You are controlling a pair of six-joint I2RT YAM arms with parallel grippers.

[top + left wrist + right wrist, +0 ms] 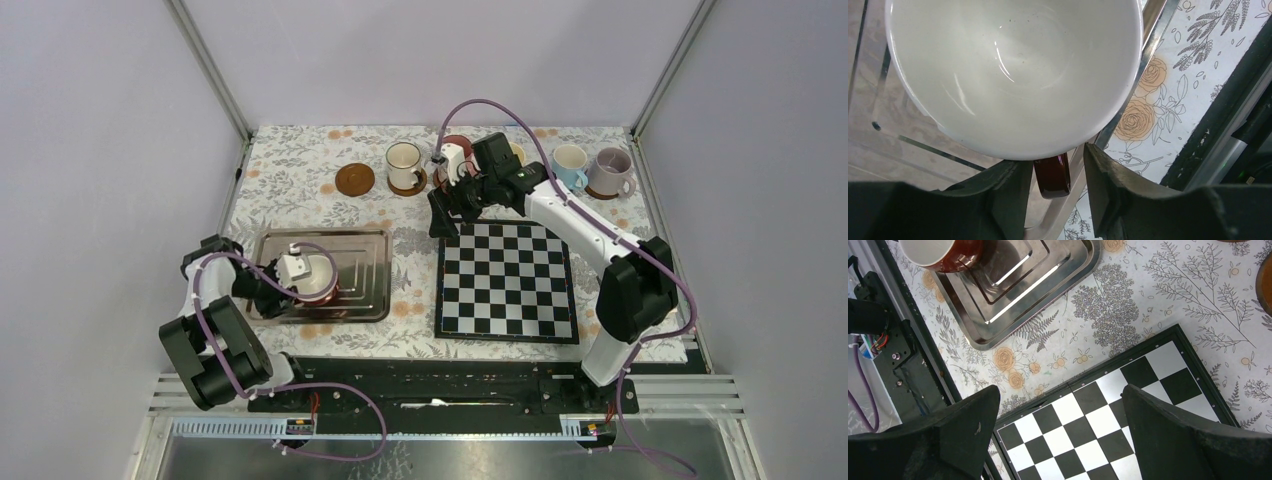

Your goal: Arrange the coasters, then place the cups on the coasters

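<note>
Picking the mug [1013, 75] off the tray [372, 246] — left gripper [1055, 160] at its handle [1052, 179]
Its jaws stand apart astride the handle, not clamped: close squarely, then lift straight to clear the rim. Beyond the tray the right gripper [1060, 391] is wide, empty — bare coaster [354, 179] farther back.

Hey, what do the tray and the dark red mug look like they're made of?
Tray: looks like polished metal, likely steel; it shows mirror-like streaks on its stepped walls. Dark red mug: probably glazed ceramic; it has glossy highlights outside and a smooth white inside.
</note>
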